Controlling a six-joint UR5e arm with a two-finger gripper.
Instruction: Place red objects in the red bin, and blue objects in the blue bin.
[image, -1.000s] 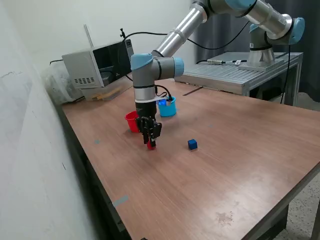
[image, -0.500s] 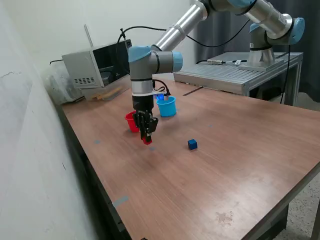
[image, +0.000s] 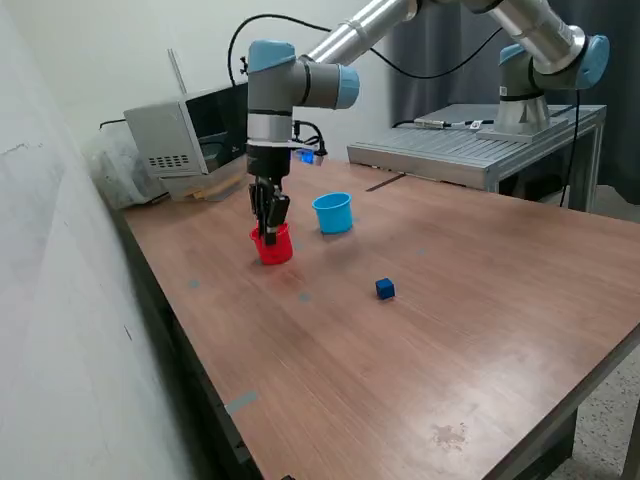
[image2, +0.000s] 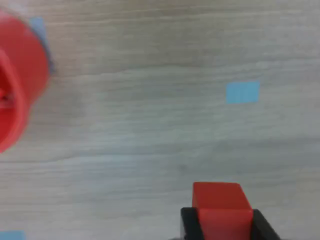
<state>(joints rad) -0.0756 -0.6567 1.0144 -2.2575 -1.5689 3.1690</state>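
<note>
Gripper (image: 268, 232) poised off to one side of red cup (image: 273, 246), clamped on a red cube (image2: 221, 209) plain only in the wrist view; blue cup (image: 333, 213) and blue cube (image: 385, 289) visible only in exterior view.

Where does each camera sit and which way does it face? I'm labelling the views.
Exterior view: off the arm, looking down across the table at the arm, red cup, blue cup and blue cube.
Wrist view: on the wrist, facing down at the table; fingers clamp a red cube.
Shared: red cup, table.
</note>
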